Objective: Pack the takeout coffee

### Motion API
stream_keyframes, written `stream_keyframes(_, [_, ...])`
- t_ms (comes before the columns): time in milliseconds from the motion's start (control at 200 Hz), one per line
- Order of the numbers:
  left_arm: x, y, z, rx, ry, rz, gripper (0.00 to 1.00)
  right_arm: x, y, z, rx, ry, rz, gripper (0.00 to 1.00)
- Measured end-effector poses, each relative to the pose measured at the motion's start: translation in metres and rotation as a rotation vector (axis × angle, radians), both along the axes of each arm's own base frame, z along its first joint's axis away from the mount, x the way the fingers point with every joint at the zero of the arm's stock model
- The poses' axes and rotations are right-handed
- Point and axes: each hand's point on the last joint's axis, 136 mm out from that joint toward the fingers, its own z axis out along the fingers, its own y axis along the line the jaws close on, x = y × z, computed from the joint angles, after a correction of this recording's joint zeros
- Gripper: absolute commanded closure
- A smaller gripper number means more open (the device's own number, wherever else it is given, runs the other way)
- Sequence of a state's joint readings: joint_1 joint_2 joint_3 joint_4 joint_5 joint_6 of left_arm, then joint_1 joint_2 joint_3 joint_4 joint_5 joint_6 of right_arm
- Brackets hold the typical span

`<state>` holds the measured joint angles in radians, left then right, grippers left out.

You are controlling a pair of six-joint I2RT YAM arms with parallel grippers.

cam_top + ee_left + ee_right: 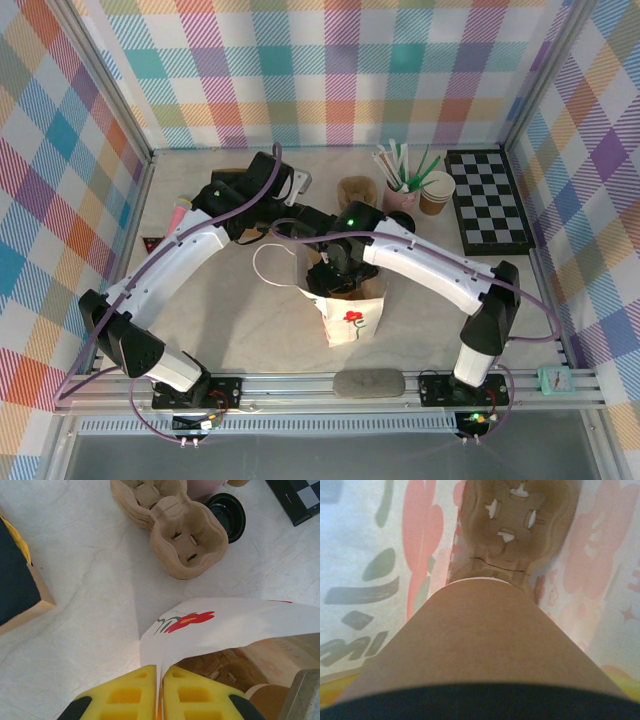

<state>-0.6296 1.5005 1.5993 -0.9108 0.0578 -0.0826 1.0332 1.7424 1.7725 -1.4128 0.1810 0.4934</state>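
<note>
The takeout coffee, a brown kraft cup with its black lid nearest the camera, sits between my right gripper's jaws inside the white flowered paper bag. My right gripper reaches down into the bag's mouth, shut on the cup. Just beyond the cup, a pulp cup carrier lies at the bottom of the bag. My left gripper is shut on the bag's upper edge, its yellow fingers pinching the paper and holding the mouth apart.
A stack of pulp carriers and a loose black lid lie behind the bag. A pink cup of straws, another kraft cup and a checkerboard stand at the back right. A box sits at the left.
</note>
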Motion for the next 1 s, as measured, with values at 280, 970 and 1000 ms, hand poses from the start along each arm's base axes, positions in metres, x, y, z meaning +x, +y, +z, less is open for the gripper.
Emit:
stream_keyframes(280, [0.002,0.004,-0.001,0.003,0.004,0.012,0.89,-0.008,0.009,-0.007,0.028,0.039,0.055,0.57])
stream_keyframes(970, [0.004,0.007,0.0,0.002,0.002,0.02,0.89,-0.006,-0.002,-0.012,-0.034,0.018,0.012,0.56])
stream_keyframes(1000, [0.004,0.007,0.0,0.003,0.001,0.021,0.89,-0.007,-0.001,-0.013,-0.027,0.026,0.013,0.56])
